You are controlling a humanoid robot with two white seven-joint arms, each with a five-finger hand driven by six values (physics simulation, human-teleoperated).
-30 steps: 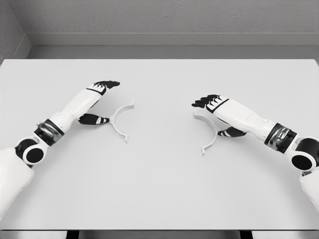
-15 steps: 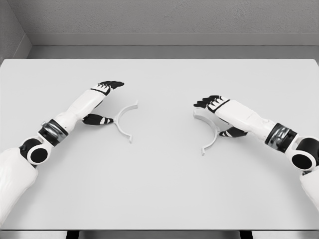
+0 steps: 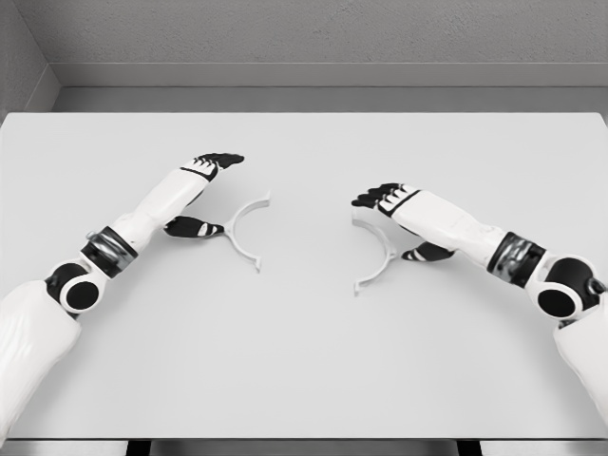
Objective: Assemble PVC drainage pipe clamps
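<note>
bright, even light | soft faint shadows (sharp render) | no glare

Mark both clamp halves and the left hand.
left clamp half (image 3: pixel 239 226): head view, middle of its arc.
right clamp half (image 3: pixel 385 251): head view, middle of its arc.
left hand (image 3: pixel 201 190): head view, between fingers and thumb.

Two thin white half-ring clamps flat on the worktop, left clamp (image 3: pixel 242 231), right clamp (image 3: pixel 376 256), well apart, open sides facing inward
</note>
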